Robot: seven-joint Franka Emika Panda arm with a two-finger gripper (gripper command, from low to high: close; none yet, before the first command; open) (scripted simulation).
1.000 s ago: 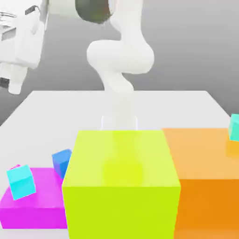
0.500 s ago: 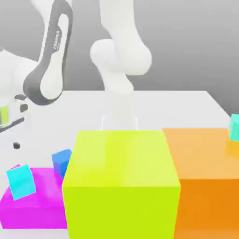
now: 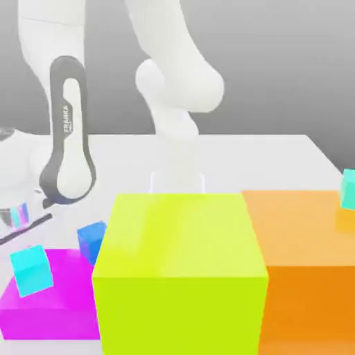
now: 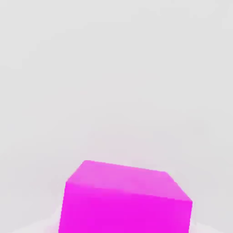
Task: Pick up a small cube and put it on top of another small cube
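Tool [image 3: 15, 220]: I read its fingers as apart, at the exterior view's left edge, low over the worktop [image 3: 263, 156]; a small magenta cube sits between them.

Items, exterior view's left to right:
- Small cyan cubes, two: first cyan cube [image 3: 31, 270] tilted on the magenta block, just below the tool; second cyan cube [image 3: 347, 188] at the right edge, on the orange block.
- Magenta block [image 3: 52, 305], one, low and flat; I see a separate small magenta cube in the hand view [image 4: 125, 200].
- Small blue cube [image 3: 90, 240], one, between magenta block and lime block.
- Lime block [image 3: 180, 270], one, large, centre.
- Orange block [image 3: 305, 263], one, large, touching the lime block's side.
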